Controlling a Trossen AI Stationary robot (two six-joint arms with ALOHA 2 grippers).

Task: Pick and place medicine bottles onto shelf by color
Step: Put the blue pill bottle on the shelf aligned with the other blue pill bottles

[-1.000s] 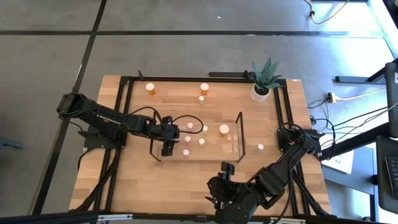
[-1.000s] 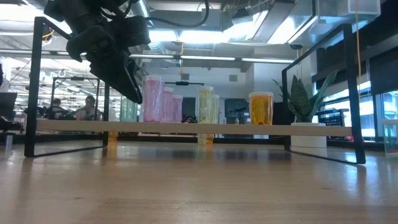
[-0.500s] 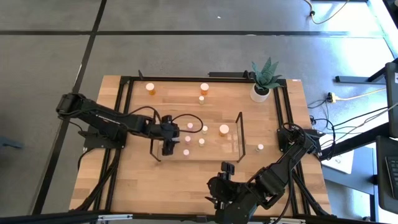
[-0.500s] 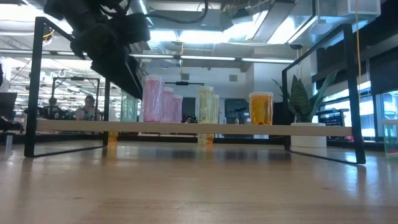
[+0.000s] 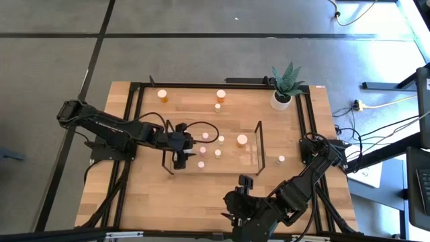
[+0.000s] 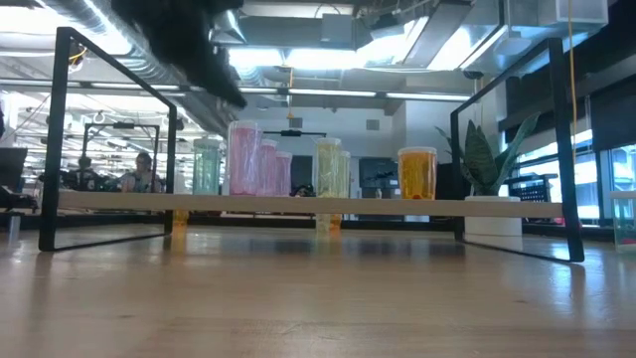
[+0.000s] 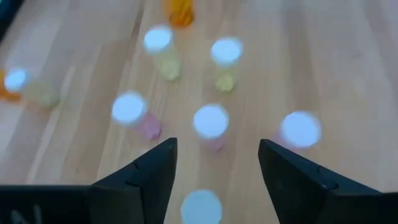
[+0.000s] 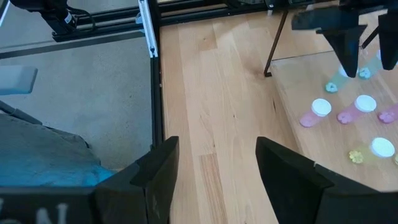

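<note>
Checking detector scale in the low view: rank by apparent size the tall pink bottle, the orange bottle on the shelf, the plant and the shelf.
1. shelf, spans nearly the whole frame
2. plant
3. tall pink bottle
4. orange bottle

The plant stands farther back, so its true size against the bottles is unsure.

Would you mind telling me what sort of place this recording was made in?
Probably an open-plan robotics lab or workshop: exposed ceiling ducts, a wooden table in black framing, and people at desks behind.
</note>
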